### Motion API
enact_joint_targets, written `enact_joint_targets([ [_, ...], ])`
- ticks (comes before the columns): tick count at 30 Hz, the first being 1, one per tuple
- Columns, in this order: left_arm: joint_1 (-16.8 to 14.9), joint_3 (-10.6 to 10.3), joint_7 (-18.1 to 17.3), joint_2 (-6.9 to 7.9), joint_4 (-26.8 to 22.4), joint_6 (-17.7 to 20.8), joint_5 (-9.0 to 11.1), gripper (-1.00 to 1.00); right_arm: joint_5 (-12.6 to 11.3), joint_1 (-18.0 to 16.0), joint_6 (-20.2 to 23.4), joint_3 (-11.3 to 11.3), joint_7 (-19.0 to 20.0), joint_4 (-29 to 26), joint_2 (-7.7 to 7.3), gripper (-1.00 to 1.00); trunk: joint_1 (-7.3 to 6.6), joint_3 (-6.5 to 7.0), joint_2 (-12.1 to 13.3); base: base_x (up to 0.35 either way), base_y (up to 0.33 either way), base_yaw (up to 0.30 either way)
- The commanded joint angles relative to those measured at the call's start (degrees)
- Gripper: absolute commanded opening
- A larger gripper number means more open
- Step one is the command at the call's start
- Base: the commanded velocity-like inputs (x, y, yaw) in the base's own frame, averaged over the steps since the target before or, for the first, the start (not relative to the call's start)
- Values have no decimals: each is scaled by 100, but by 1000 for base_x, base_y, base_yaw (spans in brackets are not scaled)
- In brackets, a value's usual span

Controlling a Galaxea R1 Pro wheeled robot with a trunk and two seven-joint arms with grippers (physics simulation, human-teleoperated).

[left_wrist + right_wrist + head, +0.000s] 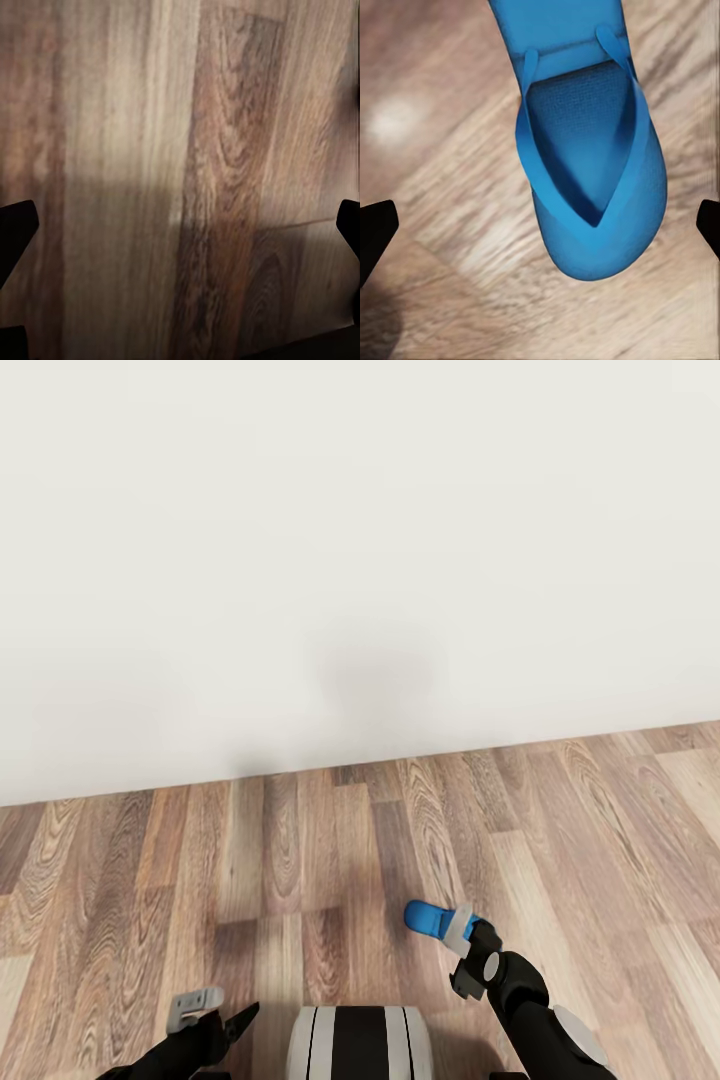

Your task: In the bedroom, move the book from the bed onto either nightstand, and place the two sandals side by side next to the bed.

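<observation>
one blue sandal point(585, 142), wood floor point(300, 860)

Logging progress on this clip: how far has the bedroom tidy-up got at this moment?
Nothing looks finished. In hand: nothing; the right gripper is open and empty over one blue sandal on the wood floor, facing a white wall. The left gripper is open and empty. Both sandals, the bed and the book remain.

sandal point(585, 150) heel cut off by the right wrist frame edge, its far end hidden behind the right pincer point(462, 933) in head view
</observation>
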Motion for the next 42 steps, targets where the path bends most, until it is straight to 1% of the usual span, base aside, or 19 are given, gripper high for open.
enact_joint_targets([
  [1,-2,6,-13,-1,-2,39,44,100,59,-2,19,15,41,-10,-5,100,0,-3,-1,69,-20,0],
  [5,-2,5,-11,-3,-2,10,42,100,59,-2,19,15,41,-10,-12,100,0,-3,-1,46,-7,0],
  [11,-2,3,-12,-3,6,-51,37,100,59,-2,19,15,41,-10,-5,100,0,-3,-1,172,-34,0],
  [25,-2,9,-16,-3,-8,-50,45,100,59,-2,19,15,41,-10,-5,100,0,-3,-1,11,-3,0],
  [35,-2,8,-7,-3,-10,-49,46,100,59,-2,19,15,39,-10,-13,100,26,-225,-15,0,0,0],
  [42,-2,3,-8,-3,-9,-49,47,100,59,-2,19,15,40,-10,-13,100,26,-225,-15,0,0,0],
])
